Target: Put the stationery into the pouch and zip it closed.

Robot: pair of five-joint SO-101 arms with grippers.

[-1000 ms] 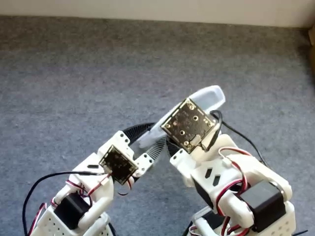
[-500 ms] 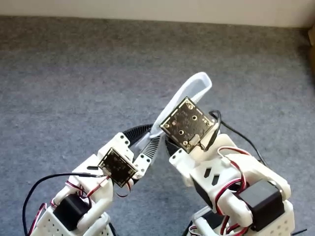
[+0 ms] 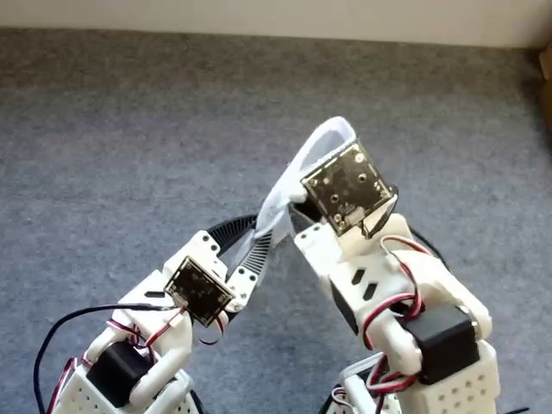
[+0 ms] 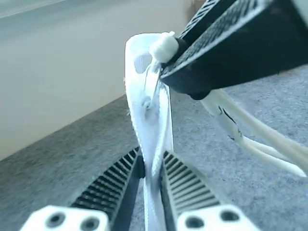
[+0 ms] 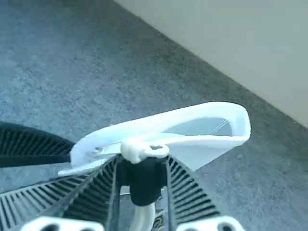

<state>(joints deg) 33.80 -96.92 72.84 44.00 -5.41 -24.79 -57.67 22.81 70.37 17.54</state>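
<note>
A white translucent pouch (image 3: 317, 148) hangs in the air between both arms, seen nearly edge-on. My left gripper (image 3: 253, 247) is shut on the pouch's lower edge; its ribbed black fingers (image 4: 120, 185) pinch the pouch (image 4: 144, 120) between them. My right gripper (image 3: 295, 203) is higher and shut at the zipper line, with the white zipper pull (image 5: 143, 150) right at its fingertips. The pouch (image 5: 202, 130) juts out beyond the right gripper (image 5: 143, 162) toward the wall. No loose stationery shows.
Grey carpet (image 3: 129, 129) covers the floor around the arms, up to a pale wall (image 3: 259, 15) at the far side. White cords (image 4: 240, 134) trail from the right arm's black fingers (image 4: 231, 43). A black cable (image 3: 78, 317) loops beside the left arm.
The right arm has risen and swung away from the camera, carrying the pouch's far end up and left. The pouch turned more edge-on. The left arm kept its height, its gripper closing further.
</note>
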